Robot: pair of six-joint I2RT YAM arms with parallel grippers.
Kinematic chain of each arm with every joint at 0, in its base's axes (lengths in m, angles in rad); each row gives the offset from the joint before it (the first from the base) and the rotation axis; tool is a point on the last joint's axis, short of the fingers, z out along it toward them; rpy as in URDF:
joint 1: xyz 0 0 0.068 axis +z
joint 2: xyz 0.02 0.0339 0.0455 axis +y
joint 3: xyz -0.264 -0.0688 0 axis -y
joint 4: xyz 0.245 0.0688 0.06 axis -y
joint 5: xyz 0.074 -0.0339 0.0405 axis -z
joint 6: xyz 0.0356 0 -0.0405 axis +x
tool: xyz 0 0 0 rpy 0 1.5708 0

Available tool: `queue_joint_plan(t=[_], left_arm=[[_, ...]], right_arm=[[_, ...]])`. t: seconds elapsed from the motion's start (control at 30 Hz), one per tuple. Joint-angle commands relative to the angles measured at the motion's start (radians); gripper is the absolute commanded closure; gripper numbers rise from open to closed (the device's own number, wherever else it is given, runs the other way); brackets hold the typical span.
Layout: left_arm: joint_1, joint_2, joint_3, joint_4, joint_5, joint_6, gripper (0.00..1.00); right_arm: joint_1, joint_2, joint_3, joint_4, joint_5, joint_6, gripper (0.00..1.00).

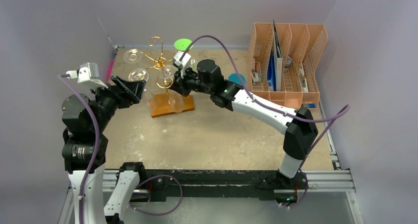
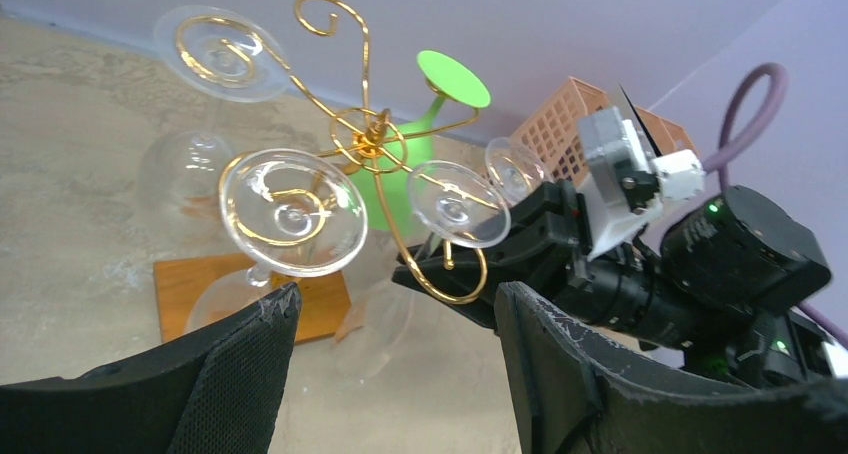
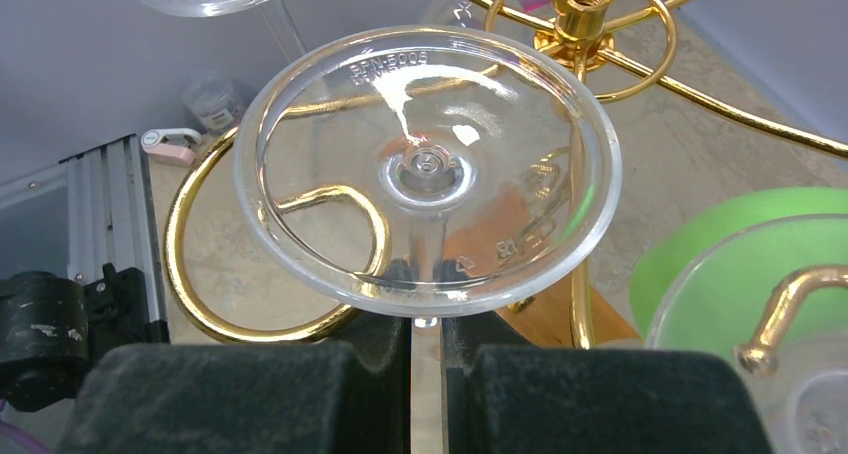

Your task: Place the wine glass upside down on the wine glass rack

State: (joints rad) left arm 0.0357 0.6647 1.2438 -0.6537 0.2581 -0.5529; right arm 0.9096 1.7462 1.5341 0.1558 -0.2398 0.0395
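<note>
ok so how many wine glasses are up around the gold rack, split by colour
clear wine glasses: 4 (the right gripper holds one by its stem)
green wine glass: 1
total: 5

Pale lilac walls (image 1: 59,17), scuffed beige tabletop (image 1: 217,135), metal rail (image 1: 328,180) along near edge; even light
</note>
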Motion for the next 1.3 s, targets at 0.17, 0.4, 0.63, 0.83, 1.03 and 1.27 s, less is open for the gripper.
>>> queue_joint_plan(t=[0.17,0.4,0.63,0.83,1.03,1.27], left_arm=[[-0.007,0.04,-0.001,0.078,0.102,0.054,0.3],[-0.008,0.143,0.068,0.045,0.12,0.083,0.31],[-0.008,0.169,0.078,0.055,0.166,0.073,0.31],[-0.008,0.184,0.089,0.056,0.186,0.074,0.31],[-0.008,0.188,0.089,0.058,0.193,0.071,0.31],[-0.007,0.185,0.089,0.048,0.188,0.077,0.31]], right_arm=[[0.011,0.016,0.08,0.007,-0.035,-0.072,1.0],[0.011,0.012,0.082,-0.003,-0.088,-0.093,1.0],[0.012,-0.012,0.054,0.005,-0.178,-0.111,1.0],[0.012,-0.017,0.056,-0.004,-0.211,-0.115,1.0],[0.012,-0.03,0.039,0.026,-0.235,-0.111,1.0],[0.012,-0.054,-0.003,0.086,-0.253,-0.094,1.0]])
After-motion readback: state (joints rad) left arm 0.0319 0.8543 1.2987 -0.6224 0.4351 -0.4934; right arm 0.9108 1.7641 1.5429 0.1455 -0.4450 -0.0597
